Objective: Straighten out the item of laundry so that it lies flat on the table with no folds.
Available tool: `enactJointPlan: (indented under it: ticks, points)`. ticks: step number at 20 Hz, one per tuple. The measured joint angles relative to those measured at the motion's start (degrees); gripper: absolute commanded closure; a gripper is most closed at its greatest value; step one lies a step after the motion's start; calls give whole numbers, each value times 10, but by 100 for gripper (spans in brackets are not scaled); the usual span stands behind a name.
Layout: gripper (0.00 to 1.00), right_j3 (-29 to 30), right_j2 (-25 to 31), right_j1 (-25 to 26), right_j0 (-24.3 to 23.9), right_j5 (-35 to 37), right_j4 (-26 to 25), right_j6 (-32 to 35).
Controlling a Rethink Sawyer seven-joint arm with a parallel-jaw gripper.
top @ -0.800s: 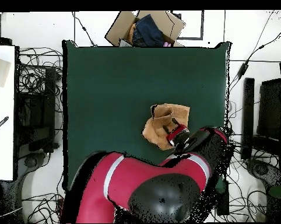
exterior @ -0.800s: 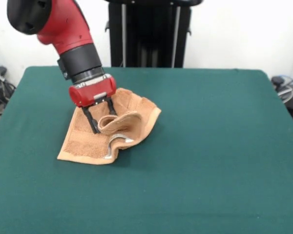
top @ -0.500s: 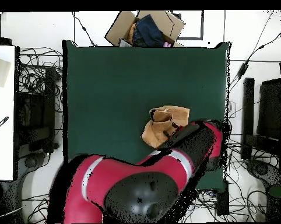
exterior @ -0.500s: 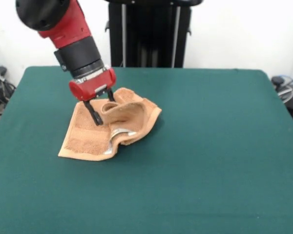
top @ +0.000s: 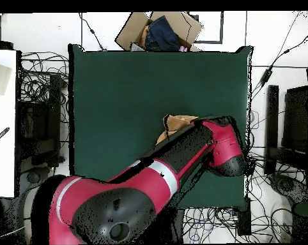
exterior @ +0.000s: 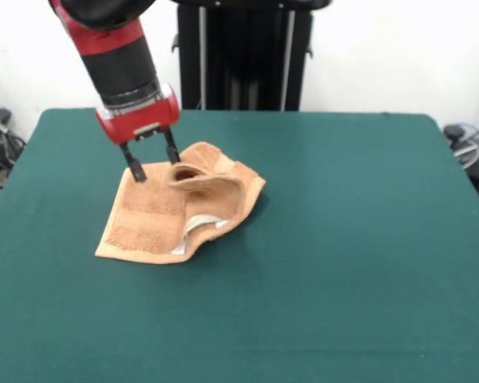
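Your gripper (exterior: 152,162) hangs spread and empty just above the far left edge of the towel (exterior: 180,211), which lies rumpled left of centre on the green bench (exterior: 343,239), one fold humped over its middle, so it wants pulling flat.

In the overhead view the arm (top: 182,156) hides most of the towel (top: 172,122) and the whole gripper.

Red cylindrical arm with a black wrist collar and a silver ring; red pincer (exterior: 152,165) housing carrying two thin black fingers (exterior: 133,167); white band on the upper link.
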Motion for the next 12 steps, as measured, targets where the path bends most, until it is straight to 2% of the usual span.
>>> enactJointPlan:
  ticks: [3,12]
  points:
    - [0,-5,-17,-1,6,0,-22,47]
    - [0,-22,-41,-5,8,0,-57,51]
